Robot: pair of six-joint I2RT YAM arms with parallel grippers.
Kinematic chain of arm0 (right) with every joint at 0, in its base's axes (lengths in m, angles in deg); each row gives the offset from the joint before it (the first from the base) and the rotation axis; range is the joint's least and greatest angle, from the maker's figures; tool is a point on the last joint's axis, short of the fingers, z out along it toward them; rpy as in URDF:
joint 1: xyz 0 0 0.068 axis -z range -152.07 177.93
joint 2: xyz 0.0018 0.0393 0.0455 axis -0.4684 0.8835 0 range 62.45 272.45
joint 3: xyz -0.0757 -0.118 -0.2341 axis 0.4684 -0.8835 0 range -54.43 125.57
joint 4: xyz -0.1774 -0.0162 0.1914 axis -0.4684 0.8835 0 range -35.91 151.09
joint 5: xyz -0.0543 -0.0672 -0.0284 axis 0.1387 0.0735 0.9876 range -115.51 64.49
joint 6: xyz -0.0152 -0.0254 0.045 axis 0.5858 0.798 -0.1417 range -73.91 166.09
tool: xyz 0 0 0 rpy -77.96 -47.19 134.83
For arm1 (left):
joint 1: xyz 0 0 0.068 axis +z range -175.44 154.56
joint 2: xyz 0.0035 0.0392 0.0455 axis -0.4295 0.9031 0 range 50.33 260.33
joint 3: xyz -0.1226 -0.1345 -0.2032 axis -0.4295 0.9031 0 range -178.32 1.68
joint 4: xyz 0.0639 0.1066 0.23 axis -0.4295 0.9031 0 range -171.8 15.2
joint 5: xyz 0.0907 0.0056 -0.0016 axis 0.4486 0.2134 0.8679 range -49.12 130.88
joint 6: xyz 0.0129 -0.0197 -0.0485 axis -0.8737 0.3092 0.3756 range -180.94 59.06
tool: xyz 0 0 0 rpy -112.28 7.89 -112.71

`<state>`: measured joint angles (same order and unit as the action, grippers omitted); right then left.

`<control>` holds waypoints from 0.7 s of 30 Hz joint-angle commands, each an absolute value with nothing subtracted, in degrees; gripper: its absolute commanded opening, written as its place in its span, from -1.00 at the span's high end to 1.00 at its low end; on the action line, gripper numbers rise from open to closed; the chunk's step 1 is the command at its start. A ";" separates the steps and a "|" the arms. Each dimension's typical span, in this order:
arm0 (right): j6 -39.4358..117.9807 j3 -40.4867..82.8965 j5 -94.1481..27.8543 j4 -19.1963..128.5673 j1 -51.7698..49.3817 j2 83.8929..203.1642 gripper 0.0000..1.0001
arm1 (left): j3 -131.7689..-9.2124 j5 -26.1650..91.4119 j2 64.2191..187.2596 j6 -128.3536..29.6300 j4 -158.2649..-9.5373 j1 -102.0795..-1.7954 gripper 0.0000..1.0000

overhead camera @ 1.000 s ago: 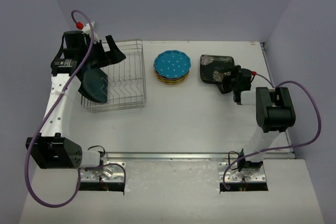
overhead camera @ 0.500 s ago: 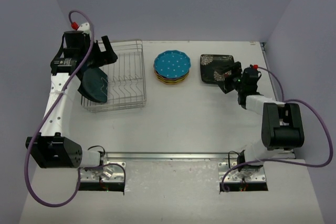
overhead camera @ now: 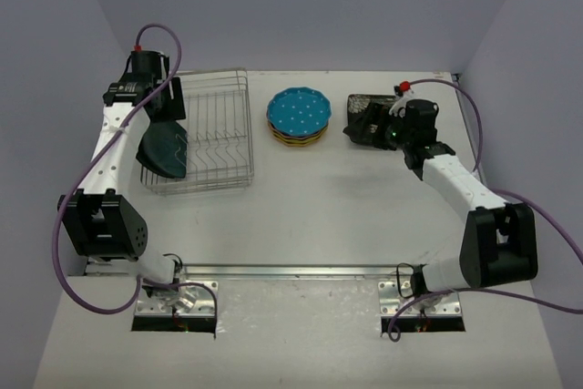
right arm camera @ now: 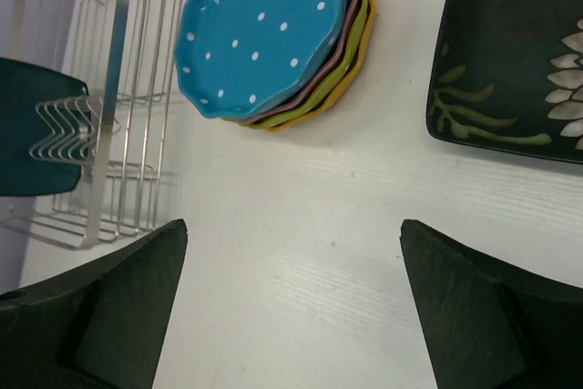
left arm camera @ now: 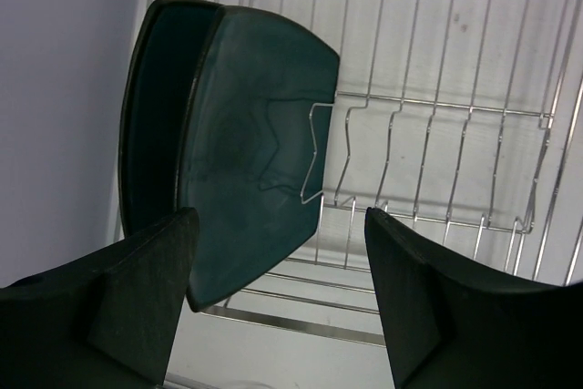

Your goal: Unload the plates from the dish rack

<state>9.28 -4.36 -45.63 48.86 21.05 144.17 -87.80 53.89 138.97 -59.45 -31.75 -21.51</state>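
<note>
The silver wire dish rack stands at the back left and also shows in the left wrist view. A dark teal squarish plate stands on edge at its left end, and I cannot tell whether a second one leans behind it. My left gripper hangs open just above this plate, with the fingers on either side of its lower corner and not touching it. The dotted blue plate tops a stack of round plates on the table. My right gripper is open and empty, well above the table.
A black squarish plate with white flowers lies flat right of the stack and partly under my right wrist. It also shows in the right wrist view. In that view the stack has maroon, green and yellow rims. Purple walls close in the back and sides.
The left gripper has drawn back from the rack's far rim to above the teal plate. The right arm has stretched out and its gripper has moved left and back over the black plate.
</note>
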 commanded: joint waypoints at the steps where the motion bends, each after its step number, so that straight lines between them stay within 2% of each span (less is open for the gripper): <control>1: 22.84 -5.08 -42.20 49.87 18.87 140.31 -0.97 | -87.84 59.48 138.89 -60.68 -32.11 -20.87 -0.42; 7: 32.66 -7.24 -40.09 48.38 16.16 137.14 -0.98 | -89.56 62.24 141.50 -62.70 -31.70 -20.77 -0.43; 21: 38.36 -4.03 -41.07 55.74 16.24 137.59 -0.97 | -89.40 58.65 147.03 -61.76 -31.46 -18.42 -0.40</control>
